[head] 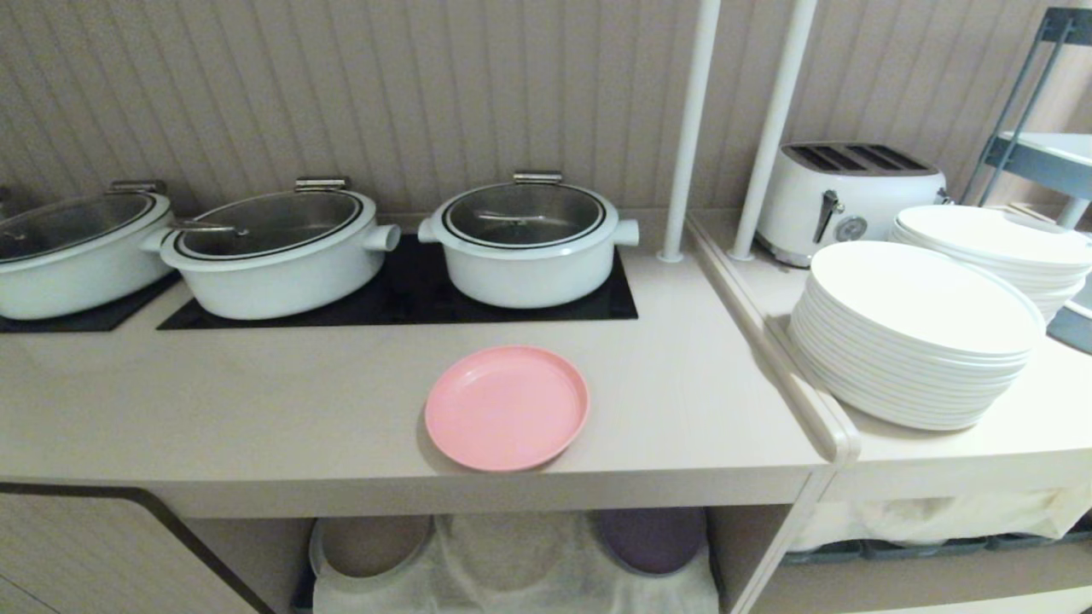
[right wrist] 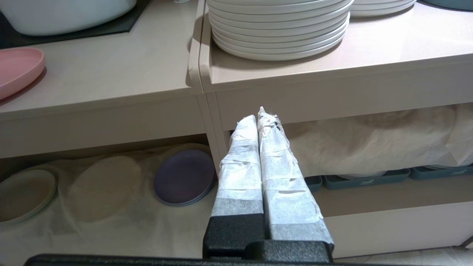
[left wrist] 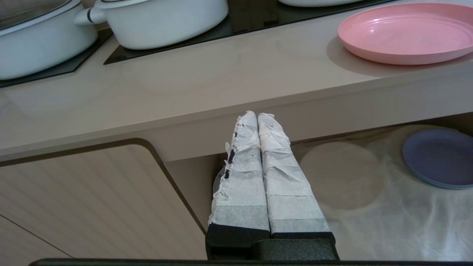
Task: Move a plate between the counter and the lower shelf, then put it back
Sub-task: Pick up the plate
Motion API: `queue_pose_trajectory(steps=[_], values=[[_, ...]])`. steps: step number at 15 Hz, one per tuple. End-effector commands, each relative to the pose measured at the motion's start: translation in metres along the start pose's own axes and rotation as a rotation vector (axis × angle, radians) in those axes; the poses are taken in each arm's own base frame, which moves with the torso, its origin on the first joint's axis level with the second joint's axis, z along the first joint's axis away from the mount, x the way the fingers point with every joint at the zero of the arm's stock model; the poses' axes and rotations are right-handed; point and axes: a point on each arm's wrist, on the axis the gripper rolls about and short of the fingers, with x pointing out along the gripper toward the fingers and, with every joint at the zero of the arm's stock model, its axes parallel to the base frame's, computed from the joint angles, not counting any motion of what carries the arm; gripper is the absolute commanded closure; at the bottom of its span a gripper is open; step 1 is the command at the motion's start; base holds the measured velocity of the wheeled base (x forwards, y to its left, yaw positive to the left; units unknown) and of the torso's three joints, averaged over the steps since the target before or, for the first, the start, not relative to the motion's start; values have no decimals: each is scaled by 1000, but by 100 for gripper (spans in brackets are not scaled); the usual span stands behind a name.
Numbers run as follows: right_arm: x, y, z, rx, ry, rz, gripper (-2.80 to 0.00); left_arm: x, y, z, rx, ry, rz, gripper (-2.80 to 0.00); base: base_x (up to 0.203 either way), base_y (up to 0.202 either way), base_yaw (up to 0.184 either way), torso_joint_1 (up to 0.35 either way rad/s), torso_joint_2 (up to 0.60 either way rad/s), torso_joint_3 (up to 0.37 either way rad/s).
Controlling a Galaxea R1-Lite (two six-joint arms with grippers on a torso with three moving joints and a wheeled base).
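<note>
The plate (head: pixel 506 408) sits on the bench (head: pixel 256 409) near its front edge. Both end effectors, left (left wrist: pixel 257 115) and right (right wrist: pixel 258 115), hang clenched and empty below it. Better to open wide, then pinch the near rim squarely.

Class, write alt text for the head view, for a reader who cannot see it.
A small pink plate sits near the front edge of a beige counter, in front of three white lidded pots on black hob panels. To the right are stacked white plates and a toaster; below, a purple plate lies on the cloth-covered shelf.
</note>
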Motion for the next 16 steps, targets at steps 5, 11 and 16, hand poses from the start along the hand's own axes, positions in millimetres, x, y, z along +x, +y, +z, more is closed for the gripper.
queue_pose_trajectory(steps=[5, 11, 16], values=[[0, 0, 0, 1, 0, 0, 0, 0, 0, 0, 2, -1, 0, 0, 0, 0, 0, 0, 0, 0], [0, 0, 0, 1, 0, 0, 0, 0, 0, 0, 2, 0, 0, 0, 0, 0, 0, 0, 0, 0], [0, 0, 0, 1, 0, 0, 0, 0, -1, -1, 1, 4, -28, 0, 0, 0, 0, 0, 0, 0]])
